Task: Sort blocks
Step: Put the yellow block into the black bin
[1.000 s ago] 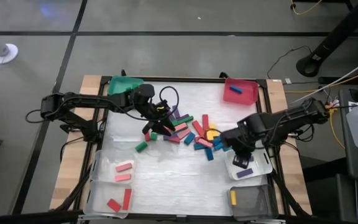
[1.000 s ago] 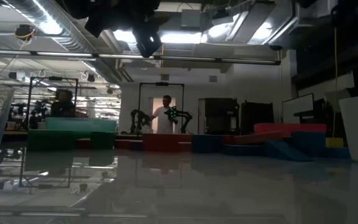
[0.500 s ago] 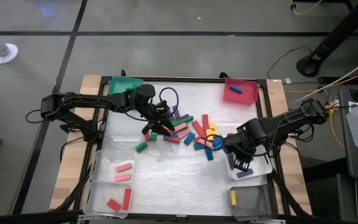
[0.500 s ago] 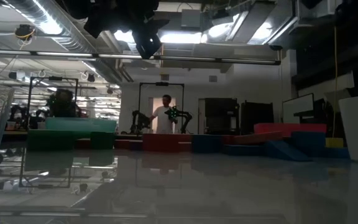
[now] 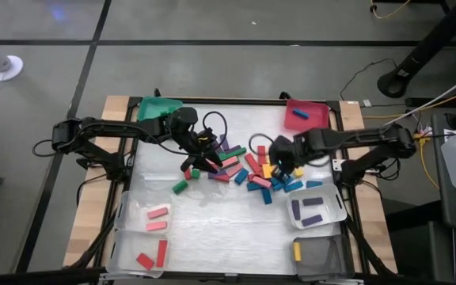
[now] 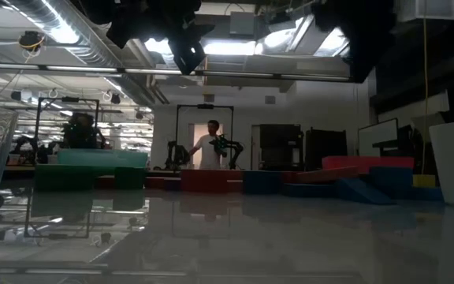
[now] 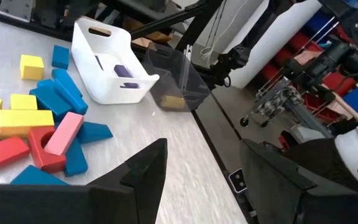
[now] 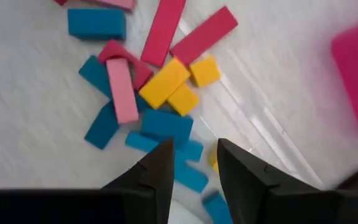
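Blue blocks point(image 8: 166, 124) under empty, narrowly parted right claw point(image 8: 191, 163), likely next pick; left claw point(image 7: 201, 163) wide, empty.

The bench point(image 5: 212, 226) has a white work surface inside a dark frame, with bare wood strips along both sides. A heap of blocks point(image 5: 244, 168) in red, pink, green, blue, purple and yellow lies mid-surface. A lone green block point(image 5: 180, 187) sits just left of the heap. A green bin point(image 5: 155, 107) and a red bin point(image 5: 305, 115) stand at the far corners. A clear bin point(image 5: 145, 234) holds the near left, a white bin point(image 5: 315, 209) and a grey bin point(image 5: 317, 255) the near right.
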`<move>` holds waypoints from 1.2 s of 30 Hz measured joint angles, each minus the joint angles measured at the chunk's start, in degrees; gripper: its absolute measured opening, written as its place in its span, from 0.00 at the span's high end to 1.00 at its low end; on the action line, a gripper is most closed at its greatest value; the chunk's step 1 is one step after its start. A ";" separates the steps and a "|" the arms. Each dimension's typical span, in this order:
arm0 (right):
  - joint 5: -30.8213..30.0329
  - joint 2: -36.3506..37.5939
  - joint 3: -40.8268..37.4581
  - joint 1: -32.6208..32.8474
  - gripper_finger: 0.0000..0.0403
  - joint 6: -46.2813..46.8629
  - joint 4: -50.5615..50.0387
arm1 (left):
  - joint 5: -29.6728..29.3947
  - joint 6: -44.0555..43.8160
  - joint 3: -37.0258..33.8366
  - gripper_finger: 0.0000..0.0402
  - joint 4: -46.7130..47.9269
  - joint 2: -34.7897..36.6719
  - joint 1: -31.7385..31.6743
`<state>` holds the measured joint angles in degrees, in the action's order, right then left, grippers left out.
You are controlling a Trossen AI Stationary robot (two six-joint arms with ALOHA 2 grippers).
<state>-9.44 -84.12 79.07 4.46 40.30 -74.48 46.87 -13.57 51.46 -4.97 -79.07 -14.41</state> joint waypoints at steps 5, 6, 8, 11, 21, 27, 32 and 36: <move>7.10 -2.31 0.00 -5.63 0.70 -6.13 -1.42 | -0.03 0.27 0.00 0.53 0.02 0.00 0.00; 8.62 -2.88 0.00 -6.48 0.70 -7.08 -2.40 | -0.03 0.24 0.00 0.53 0.00 0.00 0.00; 10.90 -4.09 0.00 -7.87 0.70 -9.10 -4.61 | -0.04 0.27 0.00 0.53 0.02 0.00 0.00; 12.89 -6.24 0.00 -9.35 0.70 -13.24 -8.41 | -0.04 0.82 0.00 0.53 0.02 0.00 0.00; 15.75 -11.20 -0.79 -10.83 0.70 -30.56 -14.18 | -0.17 2.07 0.00 0.52 0.04 0.00 0.00; 16.77 -11.25 -7.46 -10.44 0.70 -40.39 -14.06 | -0.22 2.06 0.00 0.52 0.04 0.00 0.00; 15.05 -11.27 -13.54 -10.50 0.70 -43.68 -11.38 | -0.29 2.06 0.00 0.52 0.04 0.00 0.00; 14.92 -11.27 -16.64 -10.50 0.70 -43.78 -9.10 | -1.96 2.06 0.00 0.52 0.04 0.00 0.02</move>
<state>5.47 -95.39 62.42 -6.04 -3.48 -83.58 44.91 -11.51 51.46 -4.93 -79.07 -14.39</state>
